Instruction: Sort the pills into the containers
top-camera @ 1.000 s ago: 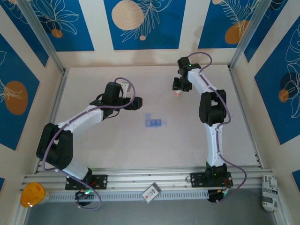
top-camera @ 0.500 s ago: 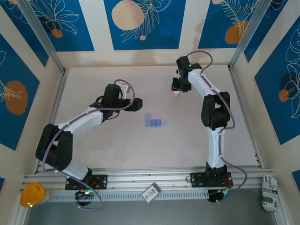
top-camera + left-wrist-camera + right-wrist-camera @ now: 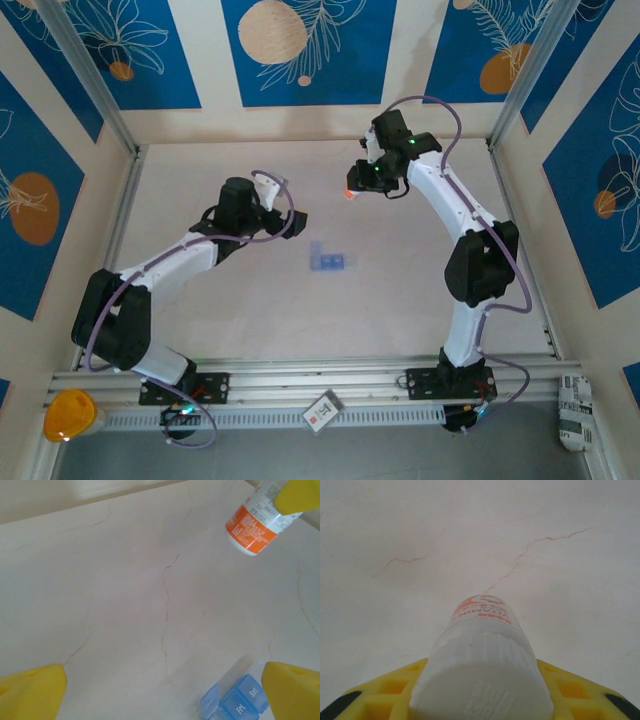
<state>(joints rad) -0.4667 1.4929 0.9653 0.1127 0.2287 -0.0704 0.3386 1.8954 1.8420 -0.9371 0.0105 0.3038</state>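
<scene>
Right tool is clamped on a capped orange bottle over the tabletop. Left tool gapes wide, empty. The blue pill box lies nearer the left tool, its strip running left to right, well apart from the bottle.

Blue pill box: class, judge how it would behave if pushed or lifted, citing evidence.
The pill box looks like thin translucent plastic, so probably light and likely to slide on the smooth table when pushed. Low and flat, it seems unlikely to tip or roll. One lid appears raised, so it may flap if lifted.
</scene>
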